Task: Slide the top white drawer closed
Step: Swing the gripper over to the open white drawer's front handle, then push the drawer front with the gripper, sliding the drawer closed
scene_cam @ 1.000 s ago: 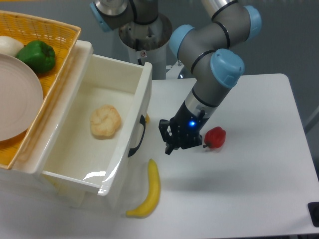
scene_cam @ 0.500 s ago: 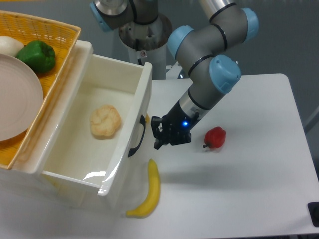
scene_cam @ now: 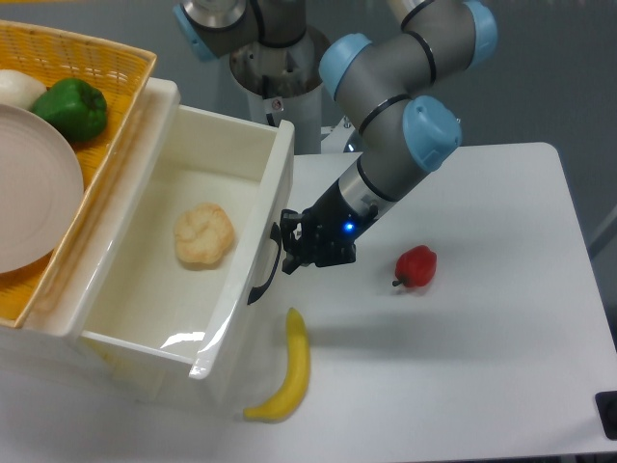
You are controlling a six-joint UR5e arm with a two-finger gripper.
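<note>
The top white drawer (scene_cam: 253, 198) stands pulled far out of the cabinet, toward the right. A pale bread roll (scene_cam: 203, 234) lies on its floor. A curved black handle (scene_cam: 267, 269) runs down the drawer's front panel. My gripper (scene_cam: 288, 253) is at that front panel, its dark fingertips right against the handle's upper part. Whether they touch it I cannot tell. The fingers look close together with nothing held between them.
A banana (scene_cam: 286, 367) lies on the table just in front of the drawer front. A red pepper (scene_cam: 415, 265) sits to the right of my gripper. A yellow wicker basket (scene_cam: 106, 68) on the cabinet holds a plate, a green pepper (scene_cam: 72, 108) and a white item.
My gripper has travelled left across the table, from beside the red pepper to the drawer's front panel and handle. The drawer has not visibly moved.
</note>
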